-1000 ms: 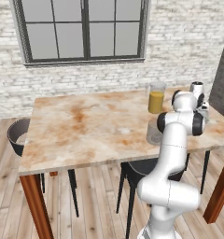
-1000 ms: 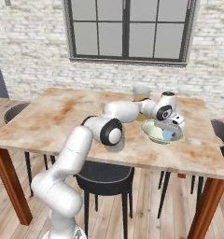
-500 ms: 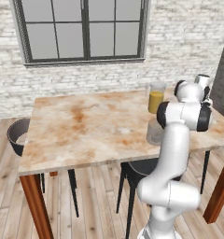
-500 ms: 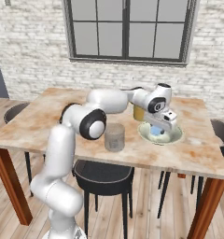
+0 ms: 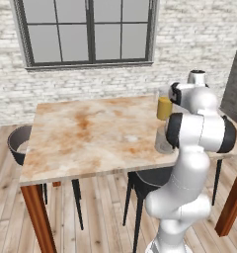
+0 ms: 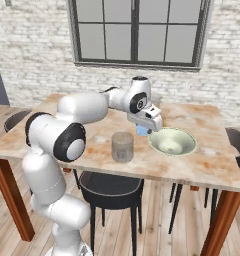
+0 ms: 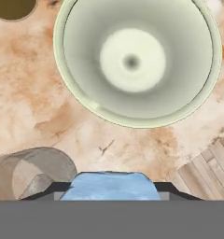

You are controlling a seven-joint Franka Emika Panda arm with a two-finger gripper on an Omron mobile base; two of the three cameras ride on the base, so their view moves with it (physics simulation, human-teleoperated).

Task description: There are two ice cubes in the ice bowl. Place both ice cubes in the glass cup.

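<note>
i've got one ice cube pinched in my jaws, lifted between the ice bowl ahead, which looks empty, and the glass cup just beside them, so dropping it in remains.

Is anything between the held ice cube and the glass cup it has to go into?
Nothing visible. The gripper holds the ice cube above the table, between the ice bowl and the glass cup. Only bare table lies along the short way to the cup, whose mouth is open.
</note>
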